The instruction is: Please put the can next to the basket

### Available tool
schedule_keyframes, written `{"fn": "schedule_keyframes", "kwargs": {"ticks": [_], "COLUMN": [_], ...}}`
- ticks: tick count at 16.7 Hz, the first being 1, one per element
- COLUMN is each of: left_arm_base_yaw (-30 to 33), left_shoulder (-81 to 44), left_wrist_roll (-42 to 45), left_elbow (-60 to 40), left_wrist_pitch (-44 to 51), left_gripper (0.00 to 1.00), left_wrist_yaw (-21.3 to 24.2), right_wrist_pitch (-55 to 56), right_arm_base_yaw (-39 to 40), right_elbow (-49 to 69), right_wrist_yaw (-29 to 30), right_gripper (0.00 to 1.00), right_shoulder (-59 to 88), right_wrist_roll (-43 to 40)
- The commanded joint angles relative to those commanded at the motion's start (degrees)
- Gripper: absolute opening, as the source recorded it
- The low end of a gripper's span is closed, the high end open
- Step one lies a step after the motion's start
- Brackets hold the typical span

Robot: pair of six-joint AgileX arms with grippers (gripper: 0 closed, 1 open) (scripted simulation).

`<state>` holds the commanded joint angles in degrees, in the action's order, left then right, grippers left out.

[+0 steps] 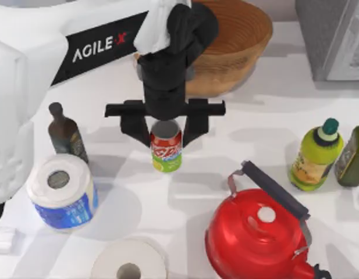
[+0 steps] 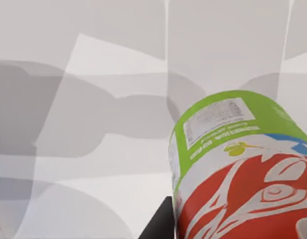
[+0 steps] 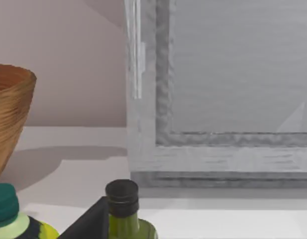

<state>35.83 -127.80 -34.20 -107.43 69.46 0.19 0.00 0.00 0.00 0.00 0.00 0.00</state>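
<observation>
Left hand [image 1: 166, 129] is closed on the can [image 1: 166, 150], one finger each side of its silver top, so it hangs upright just in front of the basket [image 1: 237, 55] (probably mid-carry, can't tell if it touches down). White table [image 1: 226, 163] is crowded: red kettle [image 1: 255, 235], paper rolls [image 1: 61, 190], bottles. Grey cabinet [image 1: 333, 35] far right. Right hand: cannot tell.

I see the can [image 1: 166, 149] upright near the table's middle, silver top, red band with white script, lime-green base. The basket [image 1: 234, 43], a wide tan wicker bowl with ribbed coils, sits farther back and slightly right, apart from it.
</observation>
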Motion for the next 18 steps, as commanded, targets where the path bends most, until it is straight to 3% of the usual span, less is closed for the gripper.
{"fn": "schedule_keyframes", "kwargs": {"ticks": [7, 18], "left_arm_base_yaw": [0.21, 0.21], "left_shoulder": [-0.36, -0.36], "left_wrist_roll": [-0.14, -0.14], "left_elbow": [1.3, 1.3], "left_wrist_pitch": [-1.41, -1.41], "left_gripper": [0.0, 0.83], "left_wrist_yaw": [0.06, 0.06], "right_wrist_pitch": [0.0, 0.0], "right_arm_base_yaw": [0.0, 0.0], "right_elbow": [0.0, 0.0], "right_wrist_yaw": [0.0, 0.0], "right_gripper": [1.0, 1.0], "right_shoulder": [0.0, 0.0], "right_wrist_roll": [0.0, 0.0]}}
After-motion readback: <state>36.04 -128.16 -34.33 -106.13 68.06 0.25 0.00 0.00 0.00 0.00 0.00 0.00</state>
